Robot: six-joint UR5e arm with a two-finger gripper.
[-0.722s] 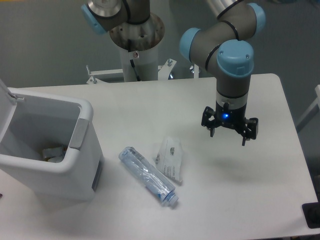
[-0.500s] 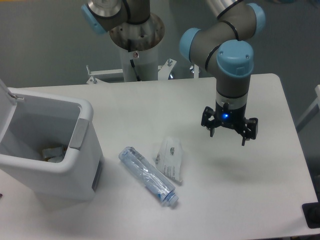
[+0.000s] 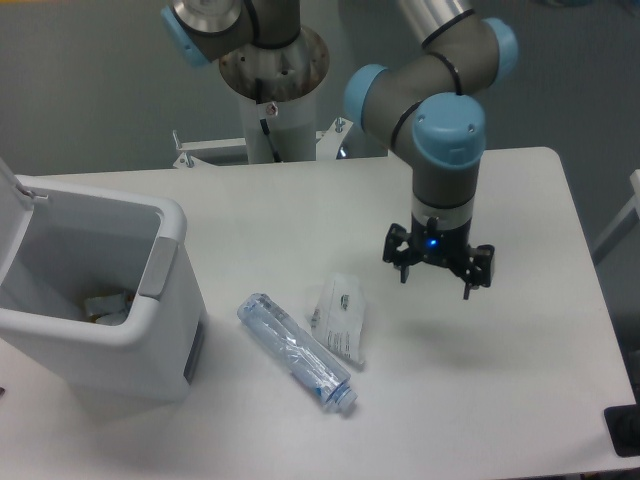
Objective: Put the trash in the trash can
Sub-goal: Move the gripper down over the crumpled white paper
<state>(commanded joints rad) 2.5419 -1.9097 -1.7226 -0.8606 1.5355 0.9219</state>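
Note:
A crushed clear plastic bottle [image 3: 296, 352] with a pale blue cap lies diagonally on the white table, cap toward the front. Just right of it rests a flat clear-white wrapper [image 3: 339, 317]. The trash can [image 3: 150, 300] stands at the left with its lid up, and a few items show inside. My gripper [image 3: 435, 284] hangs open above the table, right of the wrapper and apart from it, with nothing between its fingers.
The arm's base column [image 3: 272, 95] stands at the back edge of the table [image 3: 520, 380]. A dark object [image 3: 624, 430] sits past the table's front right corner. The can's raised lid [image 3: 12, 190] is at the far left.
The gripper has moved a little to the left, toward the wrapper. Bottle, wrapper and can have not moved.

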